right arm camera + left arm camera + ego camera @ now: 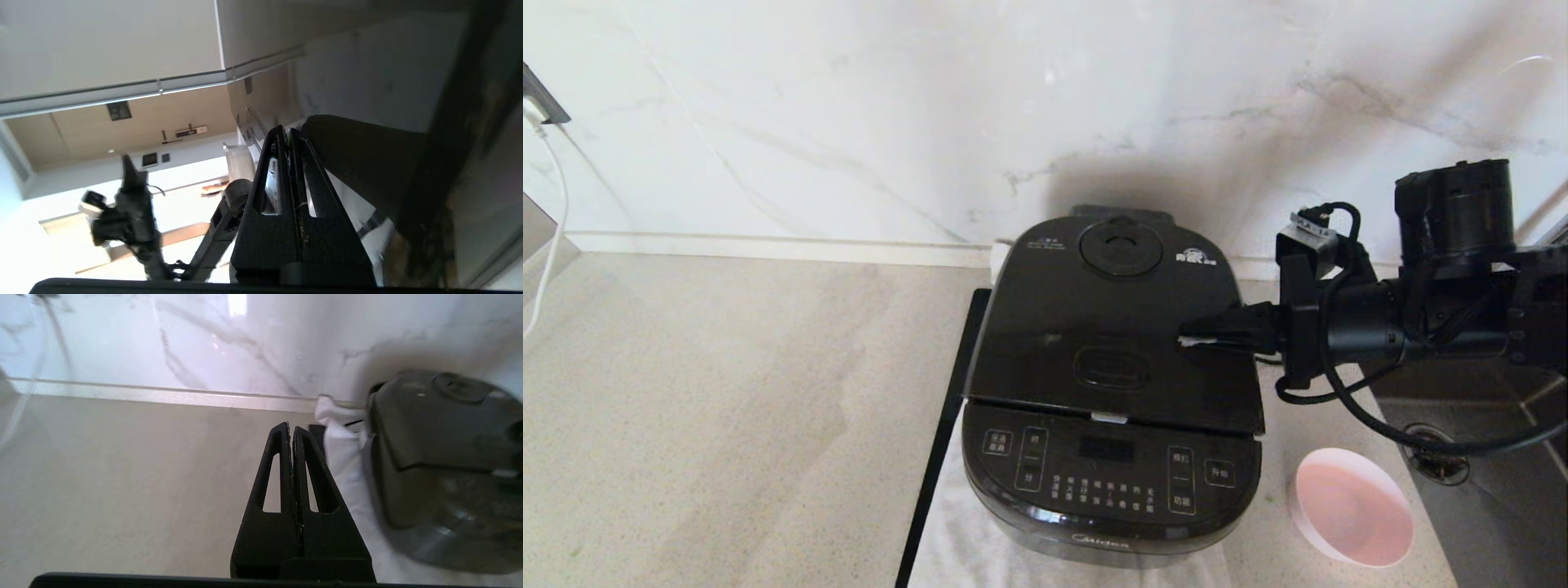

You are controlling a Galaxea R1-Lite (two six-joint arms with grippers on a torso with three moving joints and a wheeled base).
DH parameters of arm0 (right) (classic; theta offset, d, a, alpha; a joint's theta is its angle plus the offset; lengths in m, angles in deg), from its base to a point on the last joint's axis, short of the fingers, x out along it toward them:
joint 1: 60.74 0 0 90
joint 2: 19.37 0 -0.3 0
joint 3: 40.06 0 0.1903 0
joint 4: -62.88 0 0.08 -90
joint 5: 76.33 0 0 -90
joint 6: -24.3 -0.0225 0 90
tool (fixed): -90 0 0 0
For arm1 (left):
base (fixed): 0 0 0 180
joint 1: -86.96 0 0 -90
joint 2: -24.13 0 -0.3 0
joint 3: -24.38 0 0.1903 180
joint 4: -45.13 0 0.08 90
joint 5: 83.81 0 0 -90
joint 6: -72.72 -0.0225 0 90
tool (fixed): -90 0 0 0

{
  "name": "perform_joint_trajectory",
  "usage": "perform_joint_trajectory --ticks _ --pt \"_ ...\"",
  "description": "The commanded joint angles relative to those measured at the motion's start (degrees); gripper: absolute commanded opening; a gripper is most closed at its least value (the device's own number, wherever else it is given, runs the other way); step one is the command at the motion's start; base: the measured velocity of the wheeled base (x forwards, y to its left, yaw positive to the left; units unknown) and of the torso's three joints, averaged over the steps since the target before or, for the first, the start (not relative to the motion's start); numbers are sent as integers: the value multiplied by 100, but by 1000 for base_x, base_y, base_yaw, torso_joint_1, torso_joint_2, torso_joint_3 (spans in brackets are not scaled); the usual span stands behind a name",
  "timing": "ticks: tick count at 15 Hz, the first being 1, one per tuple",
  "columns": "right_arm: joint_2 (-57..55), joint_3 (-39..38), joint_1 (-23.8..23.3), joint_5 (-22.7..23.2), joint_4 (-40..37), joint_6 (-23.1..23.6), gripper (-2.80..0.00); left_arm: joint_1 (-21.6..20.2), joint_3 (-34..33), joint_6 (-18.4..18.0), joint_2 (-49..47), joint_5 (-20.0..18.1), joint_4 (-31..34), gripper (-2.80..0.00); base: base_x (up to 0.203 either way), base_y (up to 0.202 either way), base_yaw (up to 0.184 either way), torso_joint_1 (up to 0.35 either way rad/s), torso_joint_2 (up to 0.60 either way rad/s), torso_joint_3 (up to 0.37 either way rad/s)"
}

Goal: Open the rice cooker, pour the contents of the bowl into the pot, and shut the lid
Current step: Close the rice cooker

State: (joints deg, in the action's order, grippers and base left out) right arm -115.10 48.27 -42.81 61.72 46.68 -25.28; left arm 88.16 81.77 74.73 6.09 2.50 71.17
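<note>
The rice cooker (1107, 457) is sitting near the middle of the counter (727, 408), a little to the right, on a white cloth (964, 539), with its front button panel facing the near edge. The lid (1111, 327) is lying down over the body, its round steam vent knob (1121, 245) toward the far wall and the rectangular latch button (1112, 366) just behind the panel; a thin seam is showing along the lid's front edge, so whether it is fully latched cannot be told.

The right end effector (1188, 339) is reaching in level from the right, its fingers pressed together with nothing between them, tips hanging over the right part of the lid beside the latch button. Whether they are touching the glossy surface cannot be told.

The bowl (1354, 506) is resting on the counter to the right of the cooker and nearer the front, well apart from the end effector, its pink inside showing bare. A sink (1486, 457) is lying just beyond it on the far right.

The left end effector (291, 428) is showing in both wrist views, fingers pinched narrow and holding nothing, hovering over bare counter to the left of the cooker.
</note>
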Motion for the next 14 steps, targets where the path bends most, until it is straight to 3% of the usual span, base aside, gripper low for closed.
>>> perform_joint_trajectory --ticks 1,3,7,10,14 --pt "-182 -168 28 -5 171 -22 -280 4 519 450 -1338 -253 -19 -280 0 0 0 0 0 0" --pt "-177 -306 44 -6 497 -34 -280 17 1149 1297 -2291 -665 -17 -280 0 0 0 0 0 0" --pt "-208 -388 53 -12 549 -32 -280 415 2252 3159 -4110 -2236 7 -280 0 0 0 0 0 0" --pt "-244 -379 53 -14 558 -25 -280 1254 2457 3771 -5507 -2652 -208 -280 0 0 0 0 0 0" --pt "-174 -371 44 -14 576 -25 -280 1818 2663 4268 -7263 -2818 -1276 -280 0 0 0 0 0 0"
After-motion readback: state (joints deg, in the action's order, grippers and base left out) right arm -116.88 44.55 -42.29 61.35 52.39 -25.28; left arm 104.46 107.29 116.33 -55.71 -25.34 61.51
